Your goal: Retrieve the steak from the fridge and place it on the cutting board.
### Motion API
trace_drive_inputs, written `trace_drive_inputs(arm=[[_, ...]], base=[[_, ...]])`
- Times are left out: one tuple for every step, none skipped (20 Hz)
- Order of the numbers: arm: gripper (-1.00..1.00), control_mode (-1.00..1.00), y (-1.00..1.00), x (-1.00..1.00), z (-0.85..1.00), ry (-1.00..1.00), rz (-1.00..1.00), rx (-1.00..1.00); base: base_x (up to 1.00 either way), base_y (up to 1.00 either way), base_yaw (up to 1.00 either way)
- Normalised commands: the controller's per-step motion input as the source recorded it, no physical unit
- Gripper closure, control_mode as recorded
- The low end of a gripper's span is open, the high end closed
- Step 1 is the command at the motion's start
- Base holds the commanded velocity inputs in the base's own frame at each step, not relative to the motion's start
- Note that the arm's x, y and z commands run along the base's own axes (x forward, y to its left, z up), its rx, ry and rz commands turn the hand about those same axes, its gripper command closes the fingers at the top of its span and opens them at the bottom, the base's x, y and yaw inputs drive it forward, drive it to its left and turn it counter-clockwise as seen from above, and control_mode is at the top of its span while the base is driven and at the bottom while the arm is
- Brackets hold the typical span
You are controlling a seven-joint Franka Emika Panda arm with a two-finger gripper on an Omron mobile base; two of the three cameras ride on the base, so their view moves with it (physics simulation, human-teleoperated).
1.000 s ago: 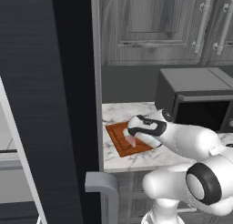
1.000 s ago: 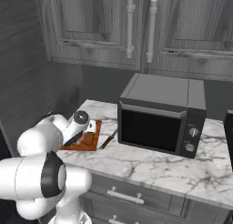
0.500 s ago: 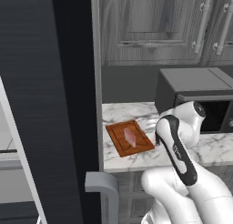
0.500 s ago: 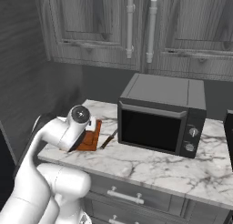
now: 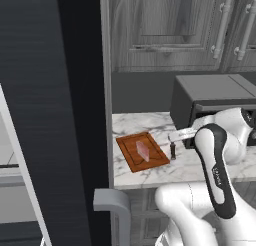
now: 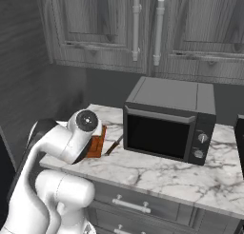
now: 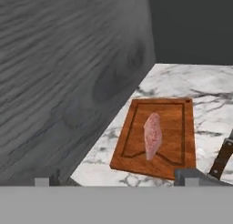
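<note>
Gripper jaws stand fully apart and hold nothing; you see only the two finger tips at the lower edge of the hand view. Ahead of the gripper, you find the cutting board lying flat on the marble counter. Note that the steak rests on the board's middle, clear of both fingers. Beside the board, toward the gripper's right finger, lies a knife with a dark handle. Beyond the knife stands the microwave. On the board's other side rises the fridge wall.
</note>
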Motion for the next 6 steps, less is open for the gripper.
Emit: trace_drive_inputs(arm=[[-1.0,-1.0,0.77,-1.0,0.0,-0.79,0.0,-0.07],[-1.0,-1.0,0.6,-1.0,0.0,-0.95,0.0,0.0],[-1.0,-1.0,0.56,-1.0,0.0,-1.0,0.0,0.0],[-1.0,-1.0,0.55,-1.0,0.0,-1.0,-0.05,0.0],[-1.0,-1.0,0.76,-1.0,0.16,-0.86,-0.01,-0.08],[-1.0,-1.0,0.84,-1.0,0.46,-0.63,0.0,-0.2]], base=[[0.0,0.0,0.0],[0.0,0.0,0.0],[0.0,0.0,0.0],[0.0,0.0,0.0],[0.0,0.0,0.0],[0.0,0.0,0.0]])
